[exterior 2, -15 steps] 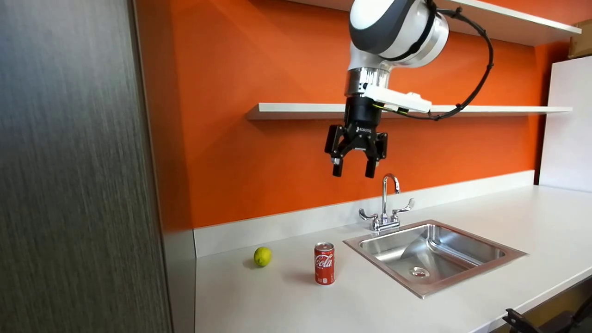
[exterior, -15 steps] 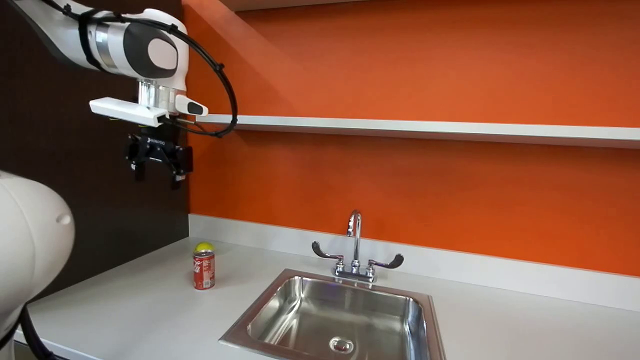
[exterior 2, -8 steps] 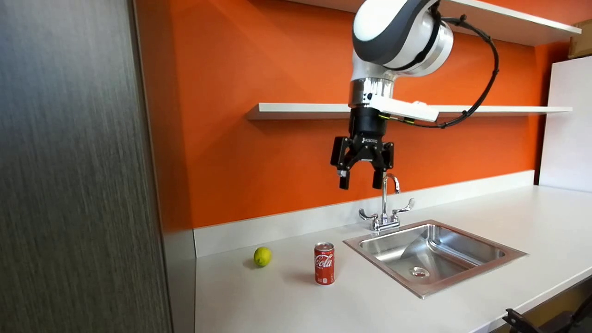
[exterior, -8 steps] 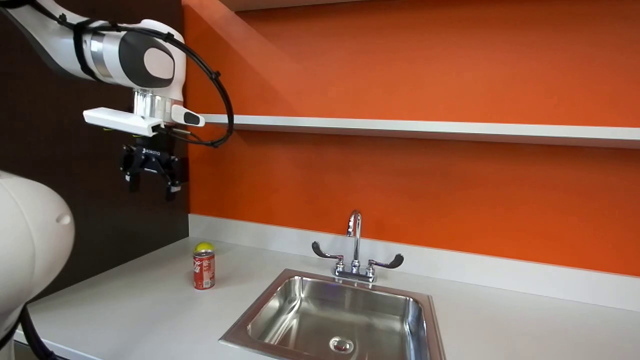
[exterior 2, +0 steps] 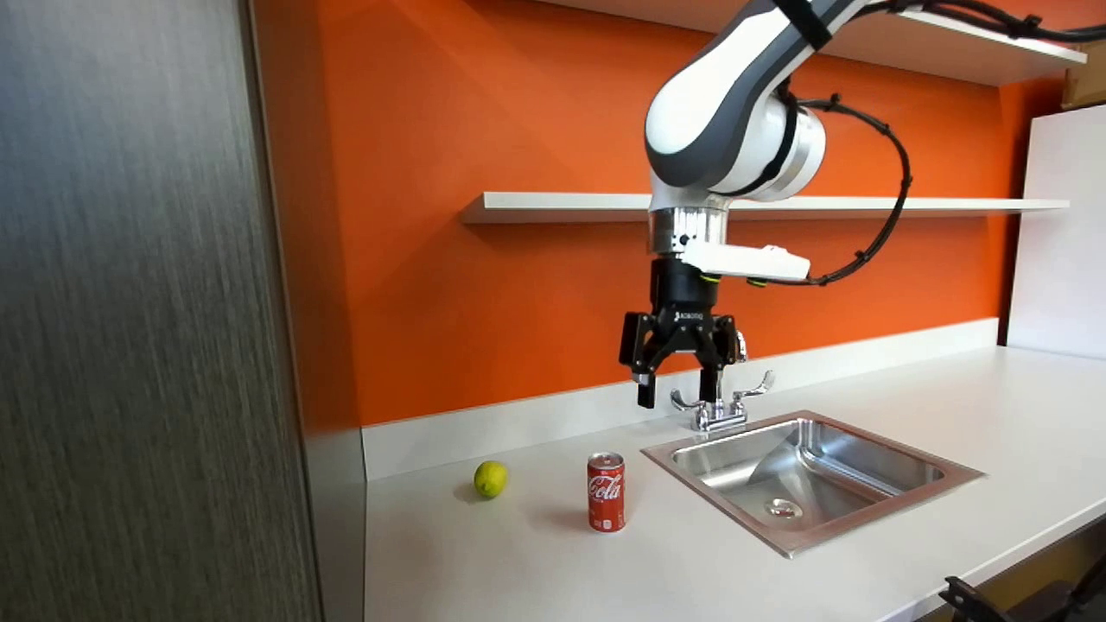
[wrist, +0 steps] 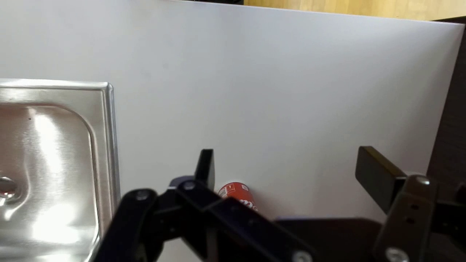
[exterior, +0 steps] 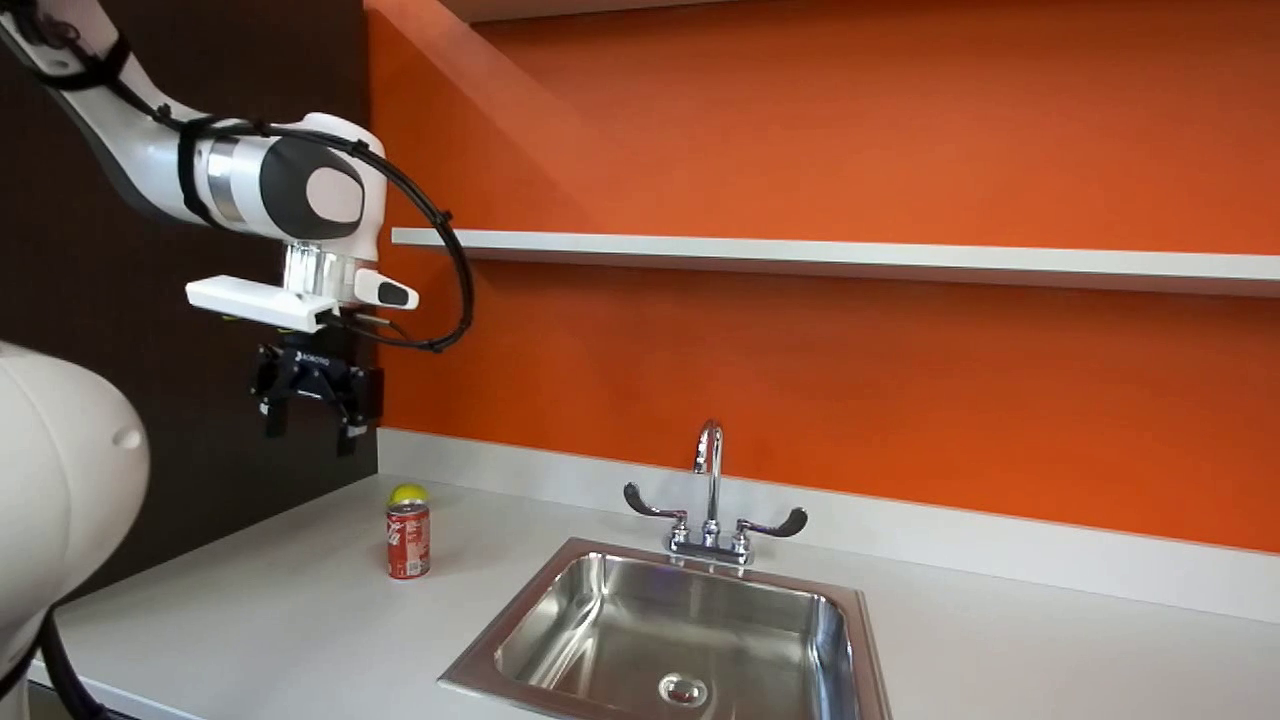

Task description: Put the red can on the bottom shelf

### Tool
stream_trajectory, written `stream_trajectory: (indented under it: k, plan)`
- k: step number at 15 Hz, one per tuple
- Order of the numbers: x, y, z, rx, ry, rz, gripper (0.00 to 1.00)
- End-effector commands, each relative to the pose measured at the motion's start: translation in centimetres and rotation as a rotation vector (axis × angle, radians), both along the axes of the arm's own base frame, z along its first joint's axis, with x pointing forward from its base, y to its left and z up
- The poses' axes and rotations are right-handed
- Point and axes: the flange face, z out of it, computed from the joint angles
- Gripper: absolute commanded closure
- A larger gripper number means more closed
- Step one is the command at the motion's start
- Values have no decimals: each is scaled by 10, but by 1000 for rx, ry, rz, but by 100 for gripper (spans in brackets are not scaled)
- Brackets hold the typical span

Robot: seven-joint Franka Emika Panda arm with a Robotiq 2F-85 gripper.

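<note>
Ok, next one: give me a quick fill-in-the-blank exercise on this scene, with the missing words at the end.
1. The red can stands on the ____, not on the bottom shelf.
2. The gripper holds nothing: its jaws are not shut but ____.
3. The wall behind the bottom shelf is ____ in colour.
4. In the wrist view, the sink appears to the ____ of the red can.

Missing words: countertop; open; orange; left.

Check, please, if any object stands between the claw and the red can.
Nothing visible does. In an exterior view, the open claw hangs higher than the red can, with free space between them; the yellow ball lies apart, off to one side.
</note>
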Motion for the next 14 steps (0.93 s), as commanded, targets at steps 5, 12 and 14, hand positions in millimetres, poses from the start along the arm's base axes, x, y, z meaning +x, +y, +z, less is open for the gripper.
stream_trajectory:
  k: [5, 12, 14]
  plan:
    - [27, 3, -52, -26, -56, -6, 0]
    - [50, -1, -99, -51, -98, 0, 0]
    - [57, -2, -112, -56, -117, -5, 0]
